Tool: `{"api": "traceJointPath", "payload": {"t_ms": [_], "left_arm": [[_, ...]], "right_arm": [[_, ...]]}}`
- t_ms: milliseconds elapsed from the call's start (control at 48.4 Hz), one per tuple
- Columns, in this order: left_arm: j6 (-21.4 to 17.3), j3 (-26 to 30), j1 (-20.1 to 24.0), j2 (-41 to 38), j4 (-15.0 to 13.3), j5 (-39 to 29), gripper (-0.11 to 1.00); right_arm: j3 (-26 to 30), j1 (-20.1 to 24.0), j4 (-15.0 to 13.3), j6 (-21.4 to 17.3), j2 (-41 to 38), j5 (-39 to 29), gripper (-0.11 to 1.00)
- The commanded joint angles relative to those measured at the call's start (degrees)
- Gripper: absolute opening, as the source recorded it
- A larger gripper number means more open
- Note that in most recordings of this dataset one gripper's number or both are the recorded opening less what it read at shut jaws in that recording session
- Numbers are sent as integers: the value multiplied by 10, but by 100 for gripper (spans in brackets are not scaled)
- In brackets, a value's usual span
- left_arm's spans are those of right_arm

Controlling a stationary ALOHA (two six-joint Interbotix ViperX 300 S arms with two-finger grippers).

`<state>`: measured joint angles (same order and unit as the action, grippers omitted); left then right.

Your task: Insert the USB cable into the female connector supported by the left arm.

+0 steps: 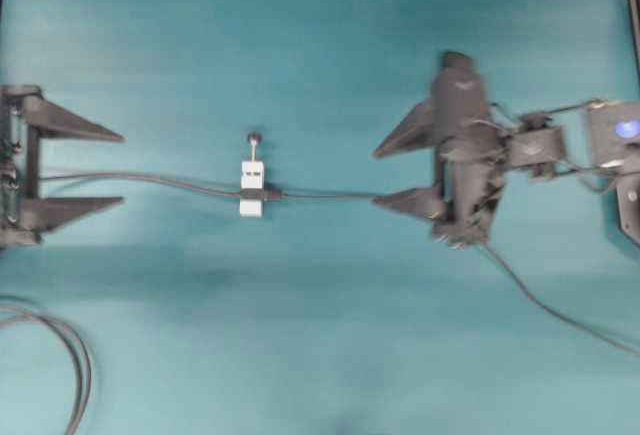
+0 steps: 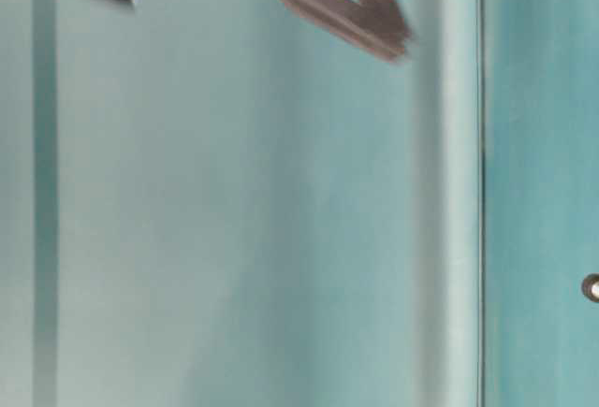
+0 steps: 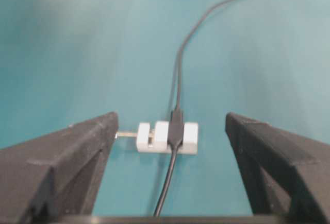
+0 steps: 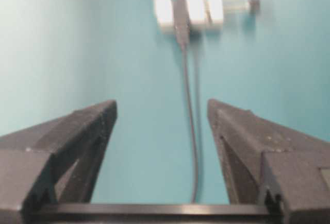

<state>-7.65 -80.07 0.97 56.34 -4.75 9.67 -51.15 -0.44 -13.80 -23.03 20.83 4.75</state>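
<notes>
Midway across the teal desk (image 1: 320, 45) the female connector (image 1: 252, 188) lies with a cable running through each side, apparently mated, both the left gripper (image 1: 115, 168) and the right gripper (image 1: 382, 175) spread wide, empty.

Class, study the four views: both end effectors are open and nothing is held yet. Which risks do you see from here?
1. The small white rectangular connector block lies loose on the teal table; a nudge could slide it.
2. Thin dark cable runs between the right end effector fingers, and the left end effector straddles its own stretch; closing could snag it.
</notes>
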Motion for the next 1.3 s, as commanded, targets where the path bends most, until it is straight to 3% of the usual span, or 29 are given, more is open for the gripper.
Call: {"api": "traceJointPath", "payload": {"t_ms": [0, 103, 186, 310, 599, 867, 1280], "left_arm": [[4, 11, 2, 27, -2, -64, 92], [4, 23, 2, 32, -2, -125, 92], [4, 29, -1, 32, -2, -132, 92], [4, 25, -3, 32, -2, -102, 92], [4, -9, -4, 32, -2, -3, 92], [1, -30, -7, 33, -1, 45, 92], [2, -36, -7, 34, 0, 45, 92]], "right_arm": [[-40, -10, -1, 3, 35, 81, 74], [-83, -18, -2, 4, 59, 151, 74], [-105, -22, -2, 8, 76, 170, 74], [-127, -26, -1, 31, 102, 157, 74], [-182, -42, -1, 148, 194, 147, 74], [-233, -45, -1, 144, 291, 138, 74], [-297, -46, -2, 134, 386, 130, 74]]}}
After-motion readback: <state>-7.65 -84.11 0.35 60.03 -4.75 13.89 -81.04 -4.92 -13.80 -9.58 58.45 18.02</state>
